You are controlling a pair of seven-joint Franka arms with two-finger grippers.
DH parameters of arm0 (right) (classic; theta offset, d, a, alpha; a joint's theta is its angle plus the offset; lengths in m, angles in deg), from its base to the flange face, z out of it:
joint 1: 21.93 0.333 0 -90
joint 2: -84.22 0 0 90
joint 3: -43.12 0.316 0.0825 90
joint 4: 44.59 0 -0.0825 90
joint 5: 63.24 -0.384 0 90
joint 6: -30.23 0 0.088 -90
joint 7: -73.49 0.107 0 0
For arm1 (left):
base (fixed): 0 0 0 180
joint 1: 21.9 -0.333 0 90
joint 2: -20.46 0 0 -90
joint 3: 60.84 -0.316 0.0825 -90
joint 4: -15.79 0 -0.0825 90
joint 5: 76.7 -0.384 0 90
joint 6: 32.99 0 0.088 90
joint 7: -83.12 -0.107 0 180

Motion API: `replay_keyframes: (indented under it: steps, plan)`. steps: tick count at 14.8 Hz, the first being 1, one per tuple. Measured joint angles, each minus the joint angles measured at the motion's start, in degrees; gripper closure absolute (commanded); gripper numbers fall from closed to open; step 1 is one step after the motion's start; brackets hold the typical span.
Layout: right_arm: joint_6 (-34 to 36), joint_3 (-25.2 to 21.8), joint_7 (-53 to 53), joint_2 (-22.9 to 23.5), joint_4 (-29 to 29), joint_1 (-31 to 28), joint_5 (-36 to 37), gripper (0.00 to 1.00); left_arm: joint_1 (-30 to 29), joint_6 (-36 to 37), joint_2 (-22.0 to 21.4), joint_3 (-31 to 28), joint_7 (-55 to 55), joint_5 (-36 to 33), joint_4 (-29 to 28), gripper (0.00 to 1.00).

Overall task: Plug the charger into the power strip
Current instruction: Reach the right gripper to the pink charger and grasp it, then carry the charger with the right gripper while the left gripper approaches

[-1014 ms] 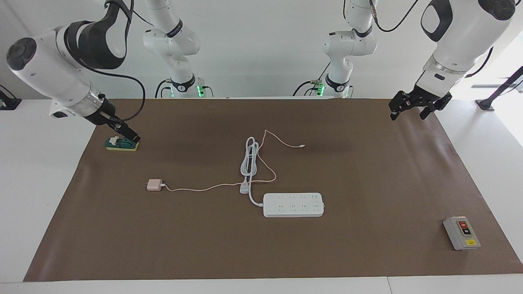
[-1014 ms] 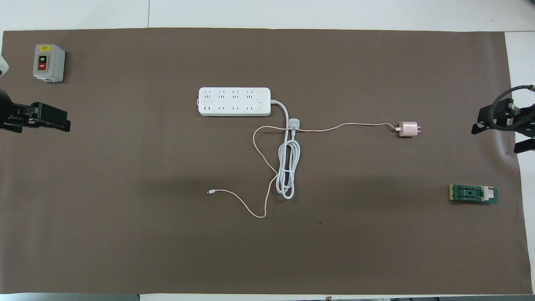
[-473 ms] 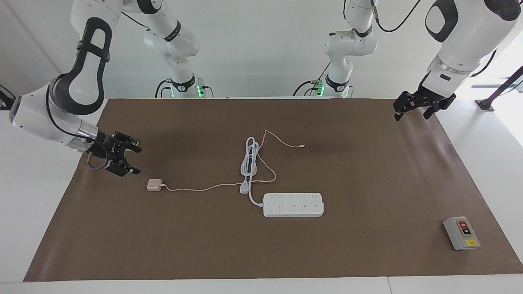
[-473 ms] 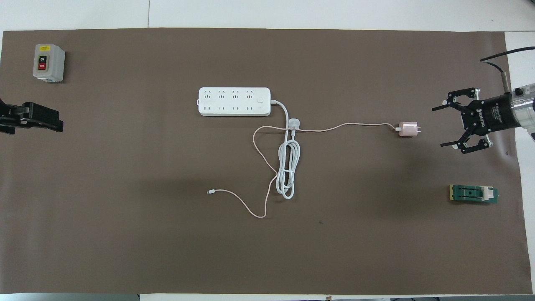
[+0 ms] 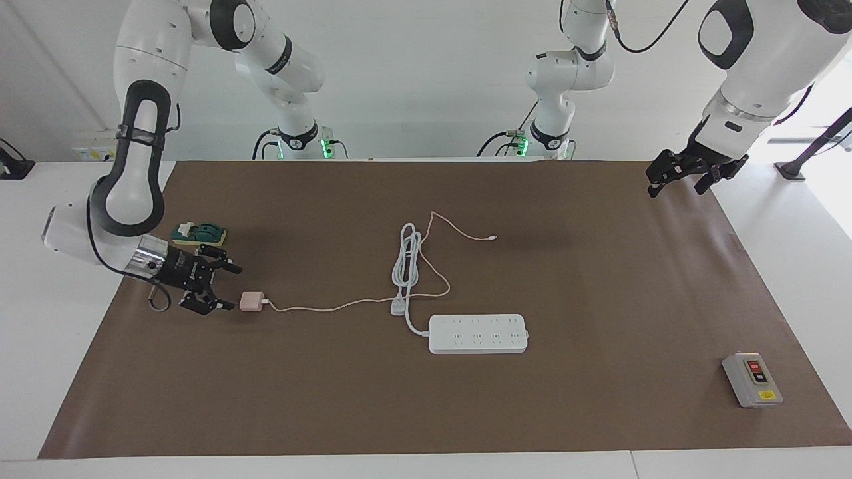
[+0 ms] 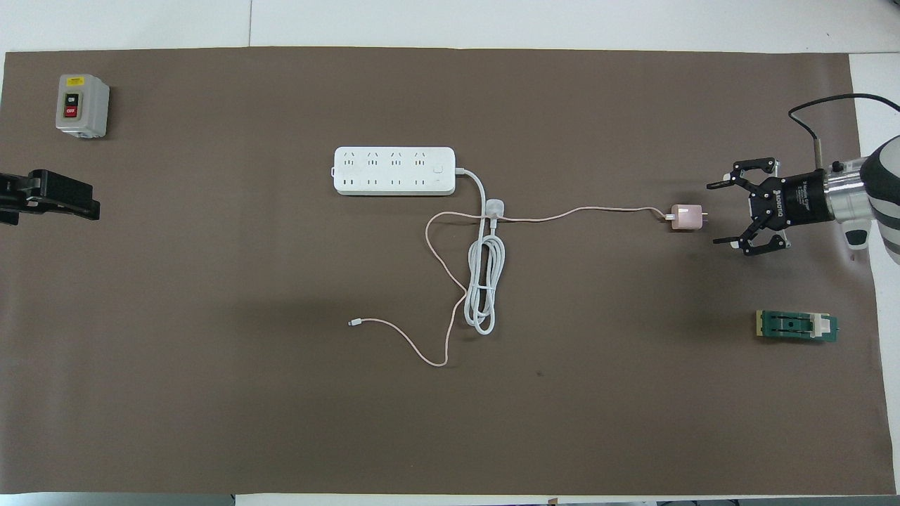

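R arm bent down low from its base, forearm lying near level, wrist turned sideways – right gripper (image 5: 226, 287) (image 6: 723, 212) close to table surface, fingers spread wide, pointing toward table middle, nothing between them. L arm waiting, up high at own end, forearm sloping down – left gripper (image 5: 677, 179) (image 6: 67, 200) hanging in air over mat edge, tilted down, fingers apart, empty.

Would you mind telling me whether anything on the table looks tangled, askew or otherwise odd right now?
One thing: the charger's thin pink cable loops across the power strip's coiled white cord near the white plug, so pulling the charger could drag it. Nothing looks damaged or spilled.
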Motion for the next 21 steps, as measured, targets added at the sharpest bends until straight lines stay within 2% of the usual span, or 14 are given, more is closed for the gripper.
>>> replay_keyframes:
  steps: [9,10,11,14,15,18,21]
  plan:
    - [-3.43,0.26,-5.85,4.83,-0.97,0.3,-6.44,0.0,-0.02,0.21,1.09,0.06,-0.39,0.53,2.04,0.0]
    - [-3.42,0.26,-5.86,4.82,-0.98,0.29,-6.47,0.06,0.01,0.22,1.66,0.2,-0.39,1.63,2.45,0.0]
    - [-3.42,0.26,-5.87,4.82,-0.98,0.29,-6.47,0.18,0.05,0.25,2.31,0.49,-0.39,2.93,3.07,0.0]
    - [-3.3,0.26,-5.87,4.79,-0.99,0.28,-6.47,0.9,0.73,0.7,4.97,1.12,-0.62,8.5,3.98,0.0]
    - [-3.34,0.26,-5.87,4.75,-0.97,0.27,-6.52,1.0,1.04,0.73,6.21,1.27,-0.82,10.71,4.01,0.0]
    - [-4.58,0.37,-5.86,4.53,-0.53,0.34,-7.36,1.0,2.62,0.72,9.86,1.39,-1.23,19.42,4.12,0.0]
    - [-4.61,0.37,-5.46,4.47,-0.56,0.68,-7.36,1.0,3.06,-0.42,14.91,1.36,-3.42,31.64,4.14,0.0]
